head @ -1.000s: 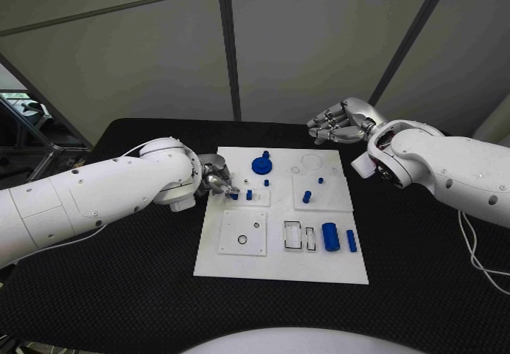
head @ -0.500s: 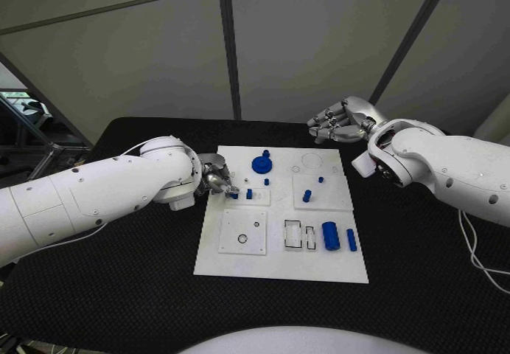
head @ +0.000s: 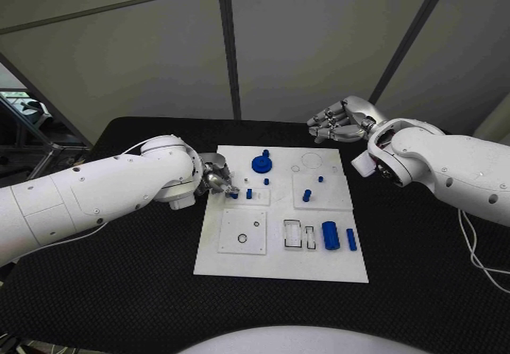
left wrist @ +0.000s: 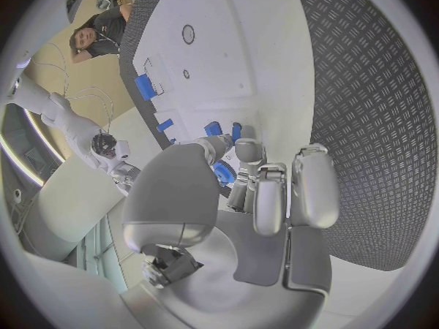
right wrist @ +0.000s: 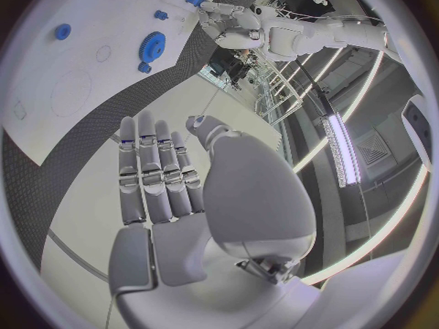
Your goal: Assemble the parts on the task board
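Observation:
The white task board lies in the middle of the black table. My left hand is low over the board's left edge and pinches a small blue part between thumb and fingers. Just beyond its fingertips one short blue peg stands in a small raised plate. A blue gear sits at the board's far middle. My right hand hovers above the board's far right corner with nothing in it, fingers loosely bent.
A blue peg stands on the right raised plate. A thick blue cylinder and a thin blue bar lie near the board's right edge, beside two rectangular slots. A square plate with a ring hole sits front left.

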You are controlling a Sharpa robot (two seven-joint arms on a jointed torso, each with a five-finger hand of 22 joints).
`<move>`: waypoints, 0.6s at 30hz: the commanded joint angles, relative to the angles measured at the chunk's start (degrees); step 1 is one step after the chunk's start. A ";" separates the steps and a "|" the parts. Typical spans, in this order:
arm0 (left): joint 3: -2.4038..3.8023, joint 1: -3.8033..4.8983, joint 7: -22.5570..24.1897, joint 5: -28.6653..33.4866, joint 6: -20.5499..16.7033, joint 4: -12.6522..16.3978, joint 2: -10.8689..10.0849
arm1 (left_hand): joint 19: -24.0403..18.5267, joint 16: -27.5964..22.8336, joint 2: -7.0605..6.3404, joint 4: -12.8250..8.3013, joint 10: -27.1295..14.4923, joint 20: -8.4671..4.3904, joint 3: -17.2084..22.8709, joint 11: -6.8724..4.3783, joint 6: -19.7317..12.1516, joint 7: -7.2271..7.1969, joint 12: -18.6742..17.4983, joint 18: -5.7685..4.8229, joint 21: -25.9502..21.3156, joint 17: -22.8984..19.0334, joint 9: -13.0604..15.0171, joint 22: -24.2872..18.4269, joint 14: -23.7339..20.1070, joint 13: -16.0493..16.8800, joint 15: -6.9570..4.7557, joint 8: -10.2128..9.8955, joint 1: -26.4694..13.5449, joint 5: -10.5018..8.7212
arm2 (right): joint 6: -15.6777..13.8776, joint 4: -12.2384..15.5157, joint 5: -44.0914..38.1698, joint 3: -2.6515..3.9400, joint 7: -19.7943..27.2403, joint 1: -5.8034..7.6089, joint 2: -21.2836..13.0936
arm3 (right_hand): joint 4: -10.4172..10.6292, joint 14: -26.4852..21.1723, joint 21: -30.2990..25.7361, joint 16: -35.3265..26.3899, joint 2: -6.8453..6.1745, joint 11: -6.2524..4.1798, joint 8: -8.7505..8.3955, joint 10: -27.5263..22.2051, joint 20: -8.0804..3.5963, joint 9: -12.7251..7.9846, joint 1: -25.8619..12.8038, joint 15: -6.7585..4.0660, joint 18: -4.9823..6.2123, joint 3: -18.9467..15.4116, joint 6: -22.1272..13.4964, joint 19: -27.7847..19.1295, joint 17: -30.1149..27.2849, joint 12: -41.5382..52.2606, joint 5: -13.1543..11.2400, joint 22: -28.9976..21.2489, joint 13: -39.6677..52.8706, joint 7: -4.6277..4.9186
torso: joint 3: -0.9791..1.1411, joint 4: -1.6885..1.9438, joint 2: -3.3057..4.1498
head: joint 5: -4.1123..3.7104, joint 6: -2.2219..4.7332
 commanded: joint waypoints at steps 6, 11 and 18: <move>-0.08 -0.07 -0.38 -0.32 2.31 -0.36 0.57 | 0.61 -0.09 -0.37 -6.68 0.39 -0.57 7.14 0.05 0.22 -0.35 0.36 -3.83 0.37 13.90 0.15 1.33 5.66 0.20 -0.38 0.30 0.05 0.18 | 0.21 0.20 -0.07 0.03 0.53 0.10 -0.11 | 0.16 -0.31 -0.24 -0.15 0.12 0.09 0.18 -0.45 0.41 0.06 -0.38 0.01 0.91 0.35 -0.20 0.00 -0.08 0.32 0.04 -0.09 -0.06 0.05 | -0.03 -0.03 0.02 | -0.17 -0.16; -0.08 -0.07 -0.39 -0.32 2.60 -0.71 0.81 | 0.68 -0.04 -0.83 -6.48 0.77 -0.60 6.86 -0.03 0.46 -0.53 0.69 -3.86 0.46 13.96 0.29 1.47 5.68 0.55 -0.41 0.51 -1.05 0.02 | 0.18 0.27 -0.07 0.03 0.52 0.10 -0.17 | 0.17 -0.32 -0.26 -0.15 0.12 0.09 0.18 -0.45 0.41 0.06 -0.40 0.02 0.92 0.35 -0.20 0.00 -0.09 0.32 0.04 -0.10 -0.06 0.06 | 0.01 -0.03 0.03 | -0.17 -0.22; -0.08 -0.06 -0.42 -0.31 2.84 -1.28 1.15 | 0.74 -0.05 -1.67 -5.27 0.90 -0.81 3.58 -0.36 1.25 -0.99 0.90 -3.87 0.40 13.95 0.30 1.58 5.68 0.57 -0.68 0.63 -4.27 -0.26 | 0.08 0.33 -0.07 0.03 0.51 0.10 -0.24 | 0.17 -0.32 -0.26 -0.15 0.12 0.09 0.18 -0.45 0.41 0.06 -0.40 0.02 0.92 0.35 -0.20 0.00 -0.09 0.32 0.04 -0.10 -0.06 0.06 | 0.00 -0.01 -0.01 | -0.20 -0.28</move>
